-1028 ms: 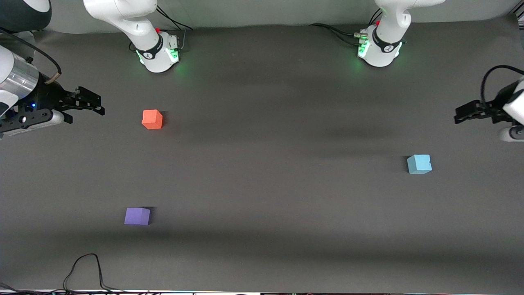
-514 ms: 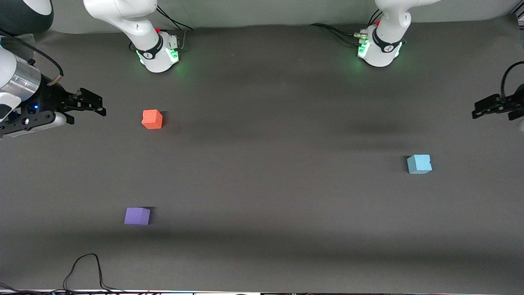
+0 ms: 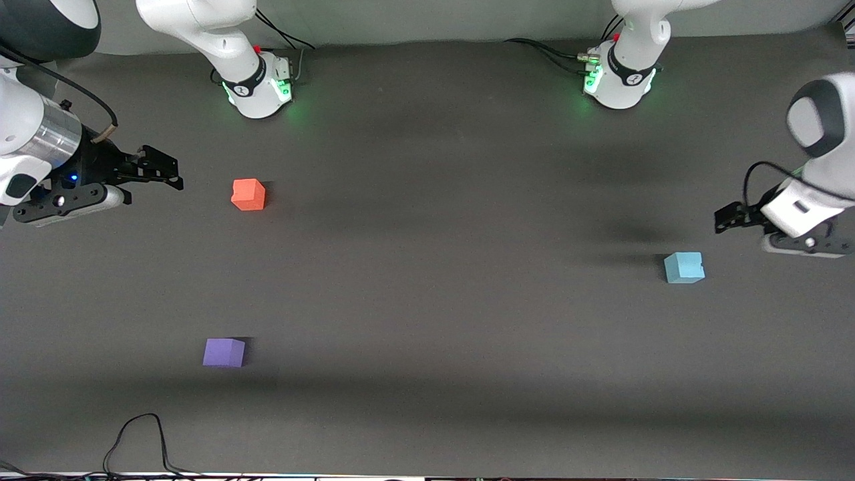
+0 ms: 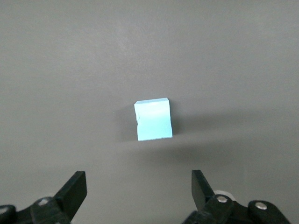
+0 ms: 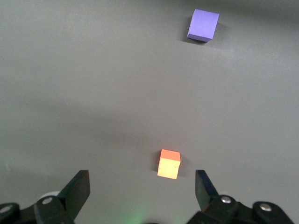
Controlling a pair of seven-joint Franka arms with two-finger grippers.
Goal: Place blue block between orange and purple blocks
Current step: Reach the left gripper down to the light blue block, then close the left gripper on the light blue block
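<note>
**Desk inventory: three blocks, two arms, both end effectors empty**

Surface: one desk (image 3: pixel 427 300), covered in dark grey matte material.

Item 1, blue block (image 3: pixel 684 267). Light sky-blue cube, resting flat on the desk toward the left arm's end. It stands alone, well apart from the other two cubes. In the left wrist view the blue block (image 4: pixel 153 120) sits centred ahead of the two dark fingertips, not touching either one.

Item 2, orange block (image 3: pixel 248 194). Orange-red cube on the desk toward the right arm's end, farther from the front camera than the purple block. Also seen in the right wrist view (image 5: pixel 169 164), lying ahead of the fingers.

Item 3, purple block (image 3: pixel 224 352). Lavender cube on the desk toward the right arm's end, nearer to the front camera than the orange block, with a wide bare gap between the two. Seen in the right wrist view (image 5: pixel 203 25).

Item 4, left end effector (image 3: pixel 728 220). Raised over the desk at the left arm's end, near the blue block but clear of it. Fingers spread wide, nothing grasped.

Item 5, right end effector (image 3: pixel 160 170). Raised over the desk at the right arm's end, near the orange block and apart from it. Fingers spread wide, nothing grasped.

Item 6, black cable (image 3: pixel 137 441). Looped on the desk at the edge nearest the front camera, toward the right arm's end.
</note>
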